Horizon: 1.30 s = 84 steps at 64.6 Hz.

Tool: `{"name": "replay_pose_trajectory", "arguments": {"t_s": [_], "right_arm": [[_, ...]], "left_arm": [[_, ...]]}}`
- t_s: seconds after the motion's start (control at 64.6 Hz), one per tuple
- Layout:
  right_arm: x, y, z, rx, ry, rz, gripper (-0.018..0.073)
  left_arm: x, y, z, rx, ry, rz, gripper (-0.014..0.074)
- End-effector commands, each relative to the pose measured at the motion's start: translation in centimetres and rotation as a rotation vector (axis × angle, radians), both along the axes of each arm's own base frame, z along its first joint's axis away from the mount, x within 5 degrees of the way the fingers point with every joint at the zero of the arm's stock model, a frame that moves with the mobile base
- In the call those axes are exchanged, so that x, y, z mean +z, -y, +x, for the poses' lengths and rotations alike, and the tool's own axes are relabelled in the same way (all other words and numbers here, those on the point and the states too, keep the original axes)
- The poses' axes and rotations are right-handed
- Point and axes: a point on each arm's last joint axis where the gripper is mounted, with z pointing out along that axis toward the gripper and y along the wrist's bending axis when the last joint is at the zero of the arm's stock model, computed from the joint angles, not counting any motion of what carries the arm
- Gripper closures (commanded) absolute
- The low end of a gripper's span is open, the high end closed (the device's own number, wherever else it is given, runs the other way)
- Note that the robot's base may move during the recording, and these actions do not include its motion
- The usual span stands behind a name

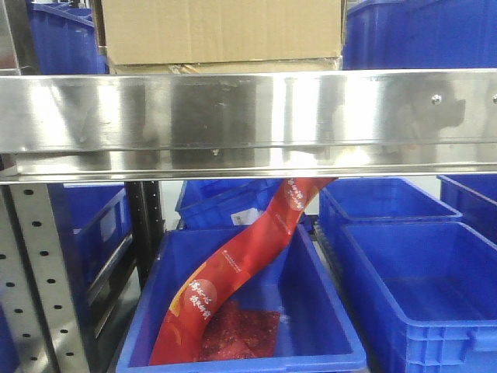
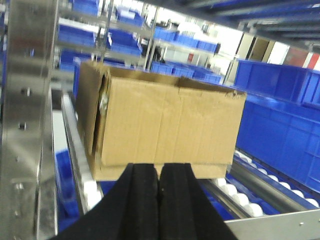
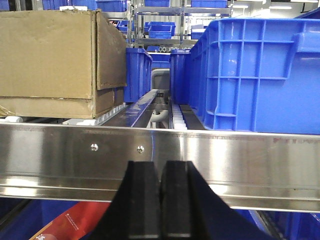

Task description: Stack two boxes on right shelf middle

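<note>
Now both my grippers, left (image 2: 159,192) and right (image 3: 160,192), sit pressed closed and empty; the tall box (image 2: 165,117) rests on the flatter box (image 2: 150,171), frame centre, above my left jaws, on the shelf (image 3: 200,160).

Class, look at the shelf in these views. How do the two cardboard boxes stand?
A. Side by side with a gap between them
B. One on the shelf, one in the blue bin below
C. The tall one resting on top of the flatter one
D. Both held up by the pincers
C: the tall box sits on the flat box on the shelf.
</note>
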Motion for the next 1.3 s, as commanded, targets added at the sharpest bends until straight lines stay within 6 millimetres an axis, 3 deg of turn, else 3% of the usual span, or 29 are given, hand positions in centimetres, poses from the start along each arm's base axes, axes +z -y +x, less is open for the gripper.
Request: {"name": "replay_pose_trajectory", "arguments": {"t_s": [0.0,0.201,0.387,0.65,0.696,1.285], "right_arm": [[0.2,0.0,-0.1,-0.007,0.029,-0.008,0.0721],[0.2,0.0,-0.1,-0.007,0.029,-0.008,0.0721],[0.2,0.0,-0.1,-0.007,0.029,-0.008,0.0721],[0.2,0.0,-0.1,-0.007,0.029,-0.008,0.0721],[0.2,0.0,-0.1,-0.007,0.029,-0.008,0.0721],[0.2,0.0,-0.1,-0.008,0.036,-0.008,0.0721]], "left_arm": [[-0.5,-0.4,-0.6,0.016,0.043,0.011,0.0708],[-6.2,-1.9,-1.6,0.165,0.057,0.153,0.0708],[-11.4,-3.0,-3.2,0.271,0.018,0.163,0.0708],[-15.6,-3.4,-4.4,0.341,0.037,0.16,0.0708],[-15.0,-3.4,-4.4,0.344,0.097,0.151,0.0708],[-15.4,-3.4,-4.4,0.344,0.055,0.157,0.0708]]}}
